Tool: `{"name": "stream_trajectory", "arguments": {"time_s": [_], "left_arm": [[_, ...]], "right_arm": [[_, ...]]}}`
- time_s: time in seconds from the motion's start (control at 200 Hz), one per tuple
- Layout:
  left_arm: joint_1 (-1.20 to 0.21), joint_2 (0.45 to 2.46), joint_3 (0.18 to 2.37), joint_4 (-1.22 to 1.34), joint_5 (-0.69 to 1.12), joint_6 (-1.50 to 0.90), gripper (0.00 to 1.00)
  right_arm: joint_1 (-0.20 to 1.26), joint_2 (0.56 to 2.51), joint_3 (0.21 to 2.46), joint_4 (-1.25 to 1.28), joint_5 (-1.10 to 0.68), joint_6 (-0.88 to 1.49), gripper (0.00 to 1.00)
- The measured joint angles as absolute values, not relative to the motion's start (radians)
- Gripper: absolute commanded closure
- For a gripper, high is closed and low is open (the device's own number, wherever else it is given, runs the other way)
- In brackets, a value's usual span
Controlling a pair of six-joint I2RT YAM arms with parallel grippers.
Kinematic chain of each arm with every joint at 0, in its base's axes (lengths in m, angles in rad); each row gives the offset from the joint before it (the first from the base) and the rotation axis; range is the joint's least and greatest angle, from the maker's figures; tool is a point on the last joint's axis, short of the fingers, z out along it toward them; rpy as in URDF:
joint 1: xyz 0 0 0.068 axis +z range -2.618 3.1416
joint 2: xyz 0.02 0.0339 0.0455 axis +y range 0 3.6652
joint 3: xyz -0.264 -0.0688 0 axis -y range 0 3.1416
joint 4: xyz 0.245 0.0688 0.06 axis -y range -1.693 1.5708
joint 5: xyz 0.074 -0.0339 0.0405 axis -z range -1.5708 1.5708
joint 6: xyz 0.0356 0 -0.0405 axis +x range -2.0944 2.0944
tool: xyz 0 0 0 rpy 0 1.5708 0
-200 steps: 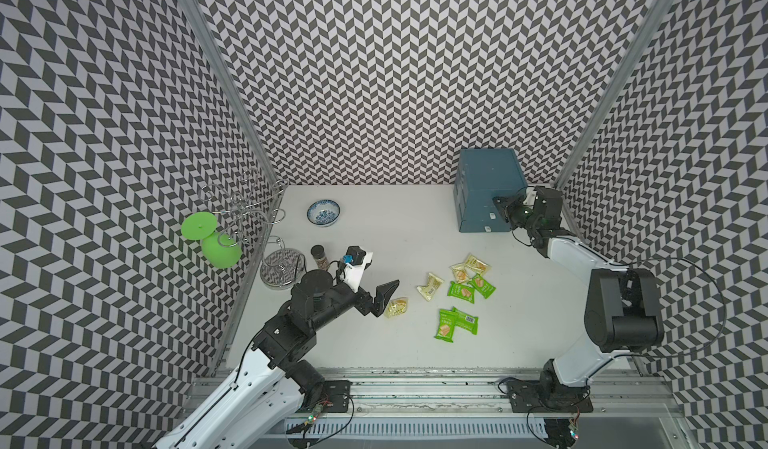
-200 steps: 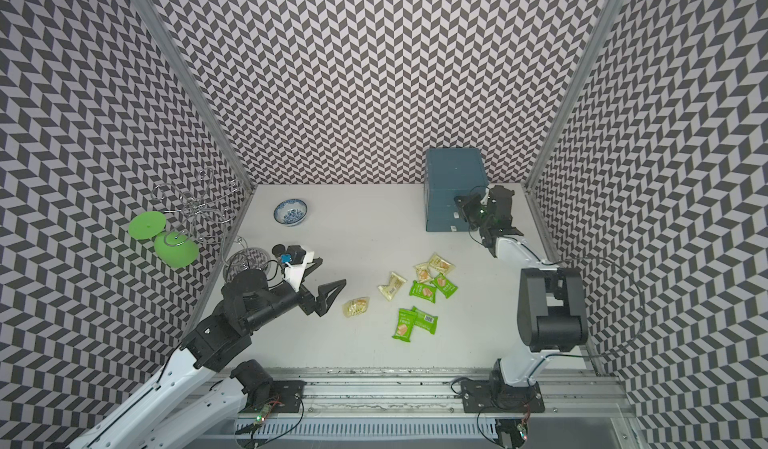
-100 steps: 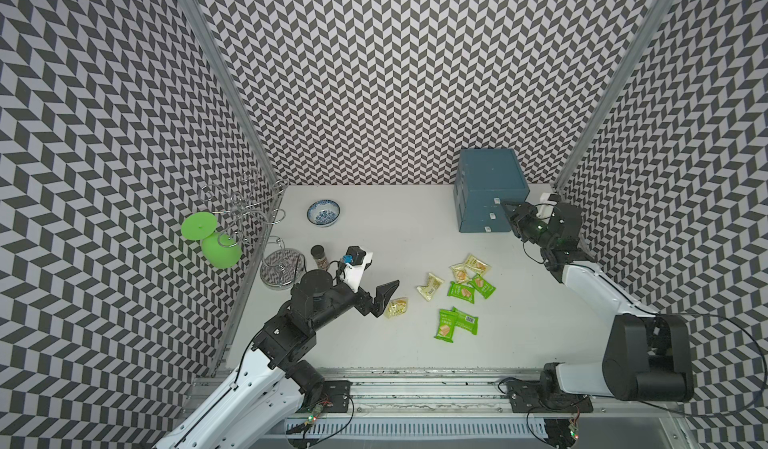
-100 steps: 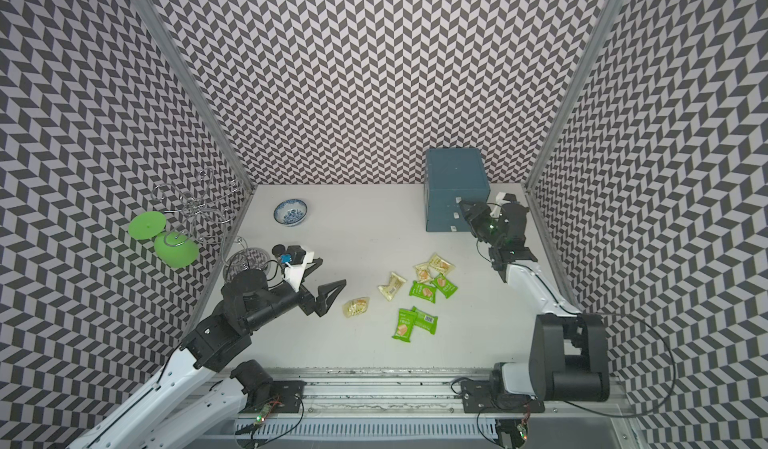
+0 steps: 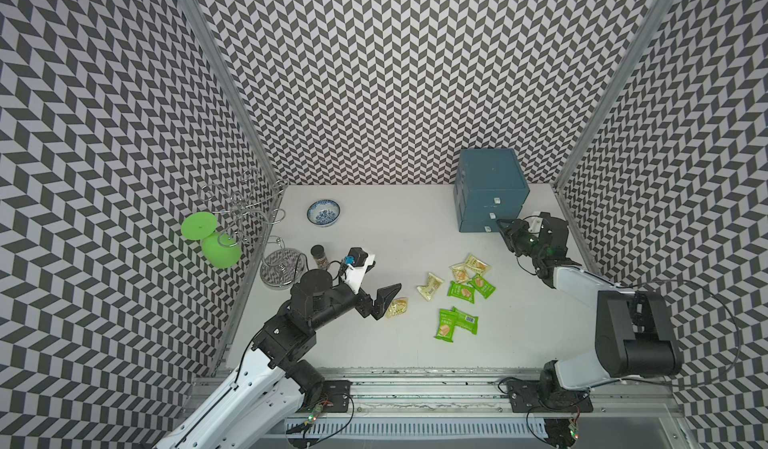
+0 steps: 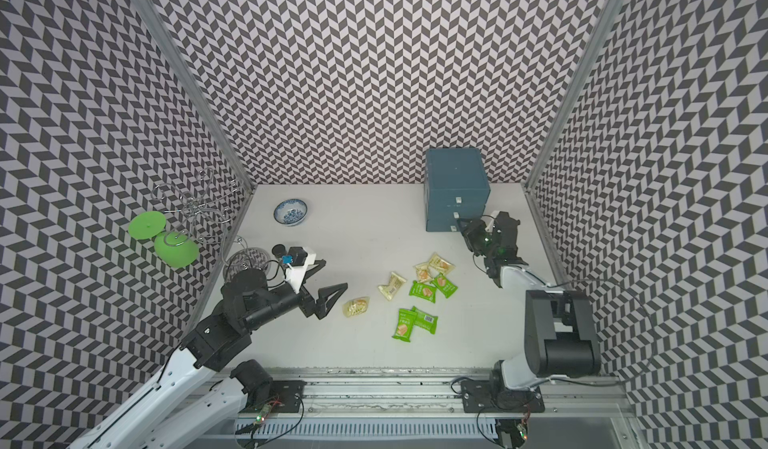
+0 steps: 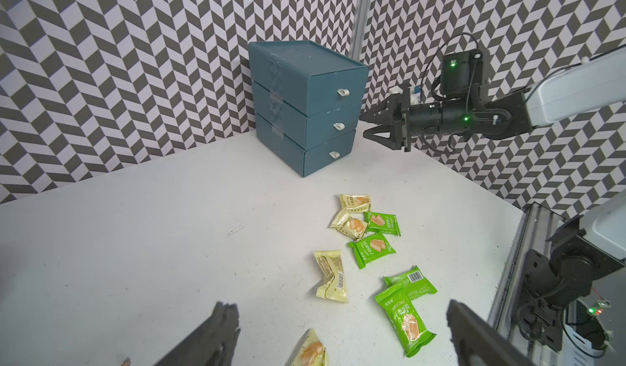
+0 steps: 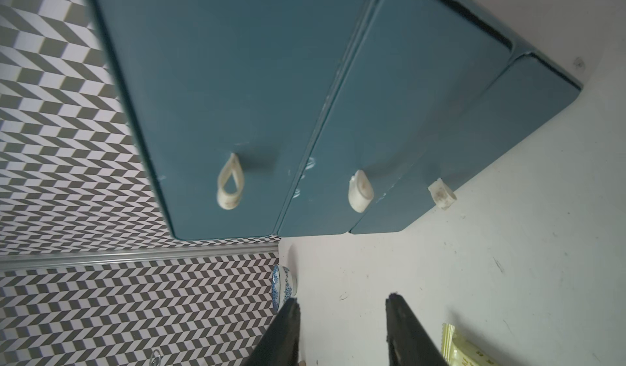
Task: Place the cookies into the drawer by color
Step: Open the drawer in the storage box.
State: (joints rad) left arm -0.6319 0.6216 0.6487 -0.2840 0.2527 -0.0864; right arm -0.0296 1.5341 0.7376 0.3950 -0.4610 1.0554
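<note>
Beside drawer [image 7: 305, 86] — right claw [image 7: 363, 127] parted, empty | left claw [image 5: 385, 275] spread; over yellow cookie [image 5: 397, 307]

Bystanders on the left side of the white table [image 5: 395, 235]
A blue-and-white patterned bowl [image 5: 323, 213] sits near the back wall. Closer to the front, a small brown spice jar [image 5: 319, 256] stands upright just beside the round mirrored base of a chrome wire stand [image 5: 281, 267], with a flat green disc [image 5: 198, 226] and a green dome [image 5: 222, 251] among its curled arms. Black-and-white chevron panels [image 5: 395, 73] enclose the table on three sides
</note>
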Motion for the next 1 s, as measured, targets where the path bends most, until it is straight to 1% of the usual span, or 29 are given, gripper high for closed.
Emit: {"name": "stream_trajectory", "arguments": {"time_s": [0.135, 0.506, 0.921, 1.001], "left_arm": [[-0.632, 0.62, 0.649, -0.284, 0.265, -0.079, 0.0], [-0.623, 0.611, 0.649, -0.284, 0.264, -0.076, 0.01], [-0.61, 0.614, 0.649, -0.284, 0.263, -0.076, 0.01], [-0.608, 0.613, 0.649, -0.284, 0.263, -0.076, 0.01]], "right_arm": [[-0.03, 1.596, 0.776, 0.409, -0.463, 1.057, 0.61], [-0.031, 1.731, 0.919, 0.451, -0.466, 1.058, 0.61], [-0.034, 1.797, 0.926, 0.464, -0.475, 1.074, 0.61], [-0.034, 1.809, 0.926, 0.476, -0.48, 1.077, 0.63]]}}
